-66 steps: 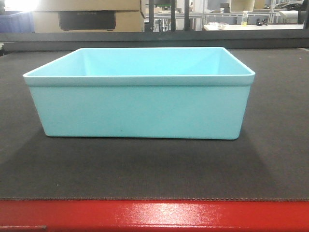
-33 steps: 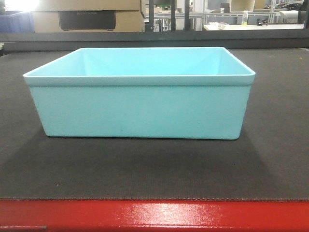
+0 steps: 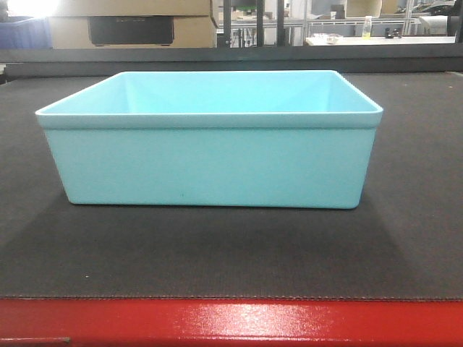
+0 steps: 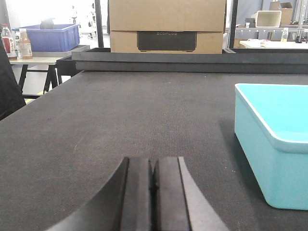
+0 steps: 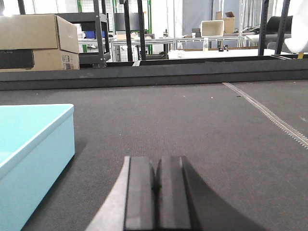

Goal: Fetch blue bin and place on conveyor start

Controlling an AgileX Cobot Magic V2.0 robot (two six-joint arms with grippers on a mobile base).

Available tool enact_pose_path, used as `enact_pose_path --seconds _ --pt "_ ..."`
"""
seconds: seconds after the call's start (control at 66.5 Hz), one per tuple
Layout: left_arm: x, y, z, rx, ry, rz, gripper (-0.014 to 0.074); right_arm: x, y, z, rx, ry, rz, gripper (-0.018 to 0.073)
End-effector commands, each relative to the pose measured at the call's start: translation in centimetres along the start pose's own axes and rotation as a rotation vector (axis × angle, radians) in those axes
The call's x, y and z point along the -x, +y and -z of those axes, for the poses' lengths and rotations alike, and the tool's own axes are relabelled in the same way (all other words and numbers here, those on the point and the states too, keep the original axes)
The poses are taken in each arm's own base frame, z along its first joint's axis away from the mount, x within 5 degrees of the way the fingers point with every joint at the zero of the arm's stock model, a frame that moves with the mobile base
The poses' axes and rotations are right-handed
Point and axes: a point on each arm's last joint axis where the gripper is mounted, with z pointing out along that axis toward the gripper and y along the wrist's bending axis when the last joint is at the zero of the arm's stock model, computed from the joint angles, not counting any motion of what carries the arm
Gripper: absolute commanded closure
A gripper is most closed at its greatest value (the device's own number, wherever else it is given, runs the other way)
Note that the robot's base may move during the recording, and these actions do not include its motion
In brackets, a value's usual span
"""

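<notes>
The blue bin (image 3: pixel 210 163) sits upright and empty on the conveyor start (image 3: pixel 217 253), its long side facing the camera, set back from the glossy red front edge (image 3: pixel 231 322). Behind the belt stand a cardboard box (image 3: pixel 130 25) and metal shelving (image 3: pixel 253 22).

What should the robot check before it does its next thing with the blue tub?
1. Blue bin sits flat on the belt: ok.
2. Bin looks empty inside: ok.
3. Left gripper free, jaws shut on nothing: ok.
4. Right gripper free, jaws shut on nothing: ok.
5. Both grippers apart from the bin: ok.
6. Bin set back from the red front edge: ok.
</notes>
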Motion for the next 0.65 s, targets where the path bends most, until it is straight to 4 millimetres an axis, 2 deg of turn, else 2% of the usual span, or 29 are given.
enact_pose_path --seconds 0.0,0.632 --pt "0.34 0.02 0.05 0.003 -0.033 0.005 0.0707 0.13 -0.01 0.05 -0.003 -0.016 0.022 0.0721" --pt "0.34 0.02 0.05 0.003 -0.033 0.005 0.0707 0.13 -0.01 0.05 -0.003 -0.016 0.022 0.0721"
